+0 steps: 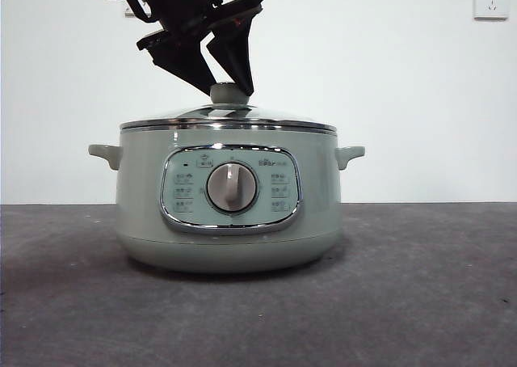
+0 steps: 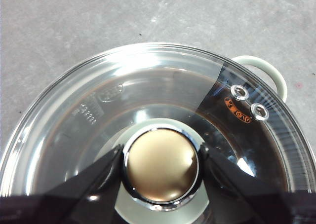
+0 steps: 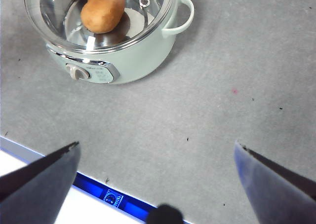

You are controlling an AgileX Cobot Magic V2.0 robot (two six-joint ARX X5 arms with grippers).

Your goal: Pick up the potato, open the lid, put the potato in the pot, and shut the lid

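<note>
The pale green pot [image 1: 145,213] stands on the grey table with the glass lid [image 1: 266,115] sitting on its rim. My left gripper [image 1: 229,88] comes down from above, its jaws closed on both sides of the lid's knob [image 2: 161,165]. The lid's glass [image 2: 74,110] fills the left wrist view. In the right wrist view the orange-brown potato [image 3: 102,9] lies inside the pot [image 3: 143,61], seen through the lid [image 3: 49,17]. My right gripper [image 3: 157,145] is open and empty, high above the table and away from the pot.
The pot's grey dial [image 1: 232,187] faces the front camera. The grey table [image 1: 420,286] stretches out on both sides of the pot. A wall socket [image 1: 491,1] is at the top right. A blue-lit strip [image 3: 113,197] runs along the table's edge.
</note>
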